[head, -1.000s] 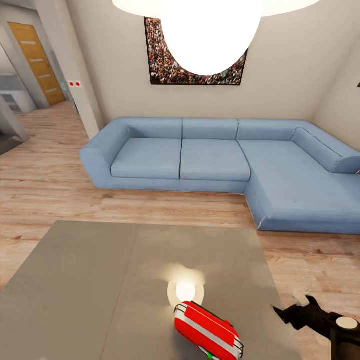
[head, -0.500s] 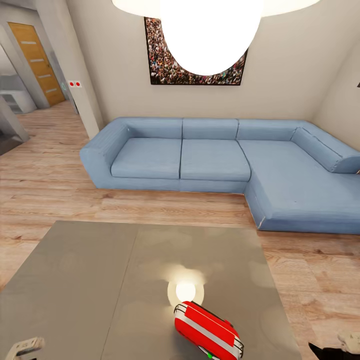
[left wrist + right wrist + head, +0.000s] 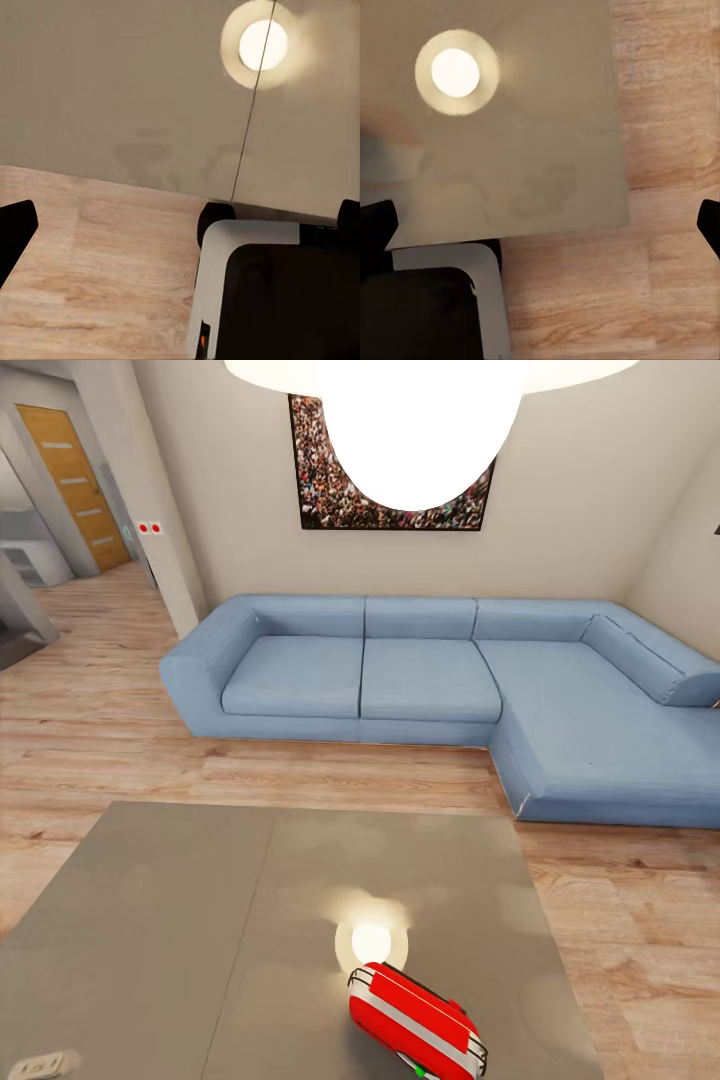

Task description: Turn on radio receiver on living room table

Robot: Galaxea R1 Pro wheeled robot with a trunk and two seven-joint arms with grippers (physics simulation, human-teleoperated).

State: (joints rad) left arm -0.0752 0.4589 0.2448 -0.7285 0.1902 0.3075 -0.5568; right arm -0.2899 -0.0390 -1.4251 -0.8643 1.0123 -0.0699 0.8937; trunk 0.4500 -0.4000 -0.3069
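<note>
The red radio receiver [image 3: 415,1024] with its white stripe and thin black wire handle rests on the glossy grey table [image 3: 170,920], near the front edge and right of the middle. A tiny green light [image 3: 420,1071] glows at its near end. In the left wrist view my left gripper [image 3: 181,223] is open, its black fingertips [image 3: 15,231] wide apart, hanging over the table's edge and the wood floor. My right gripper [image 3: 544,229] is open too, above a table corner, fingertips [image 3: 709,223] far apart. Both are well clear of the radio.
A blue L-shaped sofa [image 3: 430,680] stands behind the table under a framed crowd picture [image 3: 315,470]. A ceiling lamp [image 3: 420,410] mirrors on the tabletop as a bright spot [image 3: 370,942]. My white and black base [image 3: 255,292] sits below the grippers. A wooden door [image 3: 75,480] is far left.
My right gripper, seen at the head view's lower right one second ago, has dropped out of that view. A white part of the left arm appeared at the lower left, then sank lower.
</note>
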